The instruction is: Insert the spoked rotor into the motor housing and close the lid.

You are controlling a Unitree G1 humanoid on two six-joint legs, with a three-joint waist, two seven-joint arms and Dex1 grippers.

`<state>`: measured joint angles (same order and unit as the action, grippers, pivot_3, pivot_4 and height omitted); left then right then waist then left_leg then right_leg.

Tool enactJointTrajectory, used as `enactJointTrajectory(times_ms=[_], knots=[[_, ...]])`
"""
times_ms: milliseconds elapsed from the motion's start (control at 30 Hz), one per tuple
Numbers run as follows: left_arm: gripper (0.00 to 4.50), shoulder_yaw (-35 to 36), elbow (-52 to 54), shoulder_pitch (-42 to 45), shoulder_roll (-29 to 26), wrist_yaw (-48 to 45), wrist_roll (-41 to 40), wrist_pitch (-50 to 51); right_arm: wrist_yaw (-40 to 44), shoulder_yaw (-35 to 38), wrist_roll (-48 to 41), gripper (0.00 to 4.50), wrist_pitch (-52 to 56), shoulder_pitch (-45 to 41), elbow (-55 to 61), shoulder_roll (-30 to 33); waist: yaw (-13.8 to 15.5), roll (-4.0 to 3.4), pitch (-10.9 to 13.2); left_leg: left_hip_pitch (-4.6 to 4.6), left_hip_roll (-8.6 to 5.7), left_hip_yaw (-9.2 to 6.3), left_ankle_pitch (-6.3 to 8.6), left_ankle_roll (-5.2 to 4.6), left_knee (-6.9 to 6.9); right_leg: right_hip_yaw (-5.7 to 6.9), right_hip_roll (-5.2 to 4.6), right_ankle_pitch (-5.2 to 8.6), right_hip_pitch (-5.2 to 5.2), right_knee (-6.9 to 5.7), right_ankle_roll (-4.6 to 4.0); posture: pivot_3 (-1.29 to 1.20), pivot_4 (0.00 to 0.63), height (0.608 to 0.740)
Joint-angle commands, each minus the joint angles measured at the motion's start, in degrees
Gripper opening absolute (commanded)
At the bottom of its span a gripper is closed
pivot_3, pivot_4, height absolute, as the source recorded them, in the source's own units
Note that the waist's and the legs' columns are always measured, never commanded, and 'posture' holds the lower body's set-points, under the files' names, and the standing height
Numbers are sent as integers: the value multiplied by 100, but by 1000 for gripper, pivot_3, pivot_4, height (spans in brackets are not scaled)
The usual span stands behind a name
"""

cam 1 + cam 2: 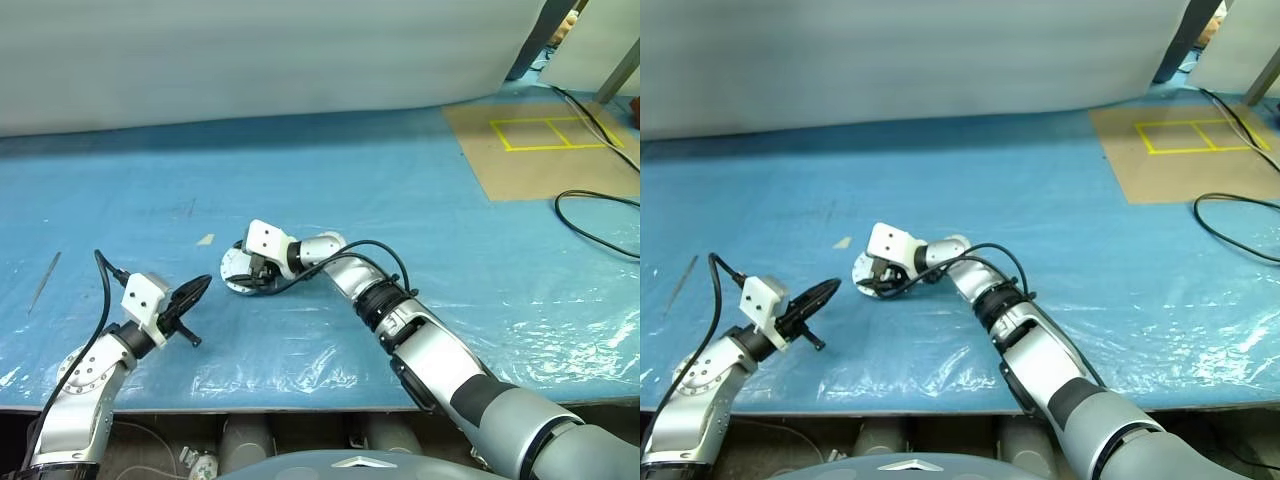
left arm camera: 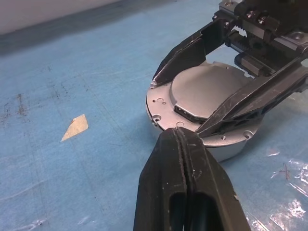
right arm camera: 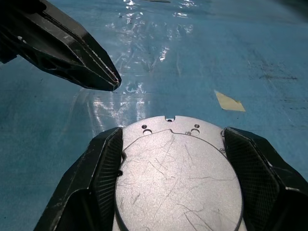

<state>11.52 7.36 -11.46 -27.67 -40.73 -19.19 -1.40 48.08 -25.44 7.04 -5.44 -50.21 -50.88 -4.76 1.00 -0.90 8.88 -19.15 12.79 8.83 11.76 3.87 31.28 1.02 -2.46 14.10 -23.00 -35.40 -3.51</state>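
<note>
**Lid sat between the right claw's fingers; left claw waited just beside it**

The motor housing (image 2: 204,113) lay flat on the blue-sheeted table (image 1: 400,180), and its top showed as a plain scratched silver lid (image 3: 175,180) with small screw holes near the rim; no copper windings and no spoked rotor could be seen, so the rotor was presumably already inside, though the pictures could not confirm it. The right gripper (image 1: 252,270) reached in from the robot's right and tilted down over the housing, its two black fingers (image 3: 98,173) spread wide and standing one on each side of the raised lid plate, right against its edges. Whether they pressed on it or merely bracketed it could not be told.

The housing thus lay directly between and below that claw's fingertips, its flat face up and its axis upright. The left gripper (image 1: 185,300) was clenched with nothing in it, its tip pointing at the housing from just beside the rim, apart from it.

The right arm was plainly the nearer. Judged from this, the coming move hinged on keeping the lid level and centred over the cup; a tilt could jam it.
</note>
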Motion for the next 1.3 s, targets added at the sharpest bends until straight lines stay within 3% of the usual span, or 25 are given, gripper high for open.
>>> enactJointTrajectory(times_ms=[33, 233, 600, 1300], knots=[[0, 43, 159, 13, 1, 43, -17, -43, -20, -266, 491, 3013, 468, 317, -685, 282, 0, 0, 0, 0, 0, 0, 0, 0, 0, 0, 0, 1, 0, 0, 1, 0, 150, 740], [0, 227, 111, -73, 105, 156, -41, -281, -31, -72, 278, 3013, 433, 409, -499, 260, 2, 0, 0, 0, 0, 0, 0, 0, -1, 0, -1, 2, -1, 0, 3, 0, 150, 740], [0, 6, 1036, -568, 485, 609, 106, -321, 414, 222, 9, 3013, 681, 428, 141, 389, 28, 4, -2, -32, 0, 1, -1, 0, -2, 6, -1, -10, -6, 60, -16, 0, 150, 740], [0, 76, 1182, -747, 397, 833, 106, -118, 353, 318, -160, 3013, 771, 459, 451, 62, 100, 5, -1, -50, 1, 2, -1, 0, -2, 15, 14, -9, -11, 57, -14, 0, 150, 740]])
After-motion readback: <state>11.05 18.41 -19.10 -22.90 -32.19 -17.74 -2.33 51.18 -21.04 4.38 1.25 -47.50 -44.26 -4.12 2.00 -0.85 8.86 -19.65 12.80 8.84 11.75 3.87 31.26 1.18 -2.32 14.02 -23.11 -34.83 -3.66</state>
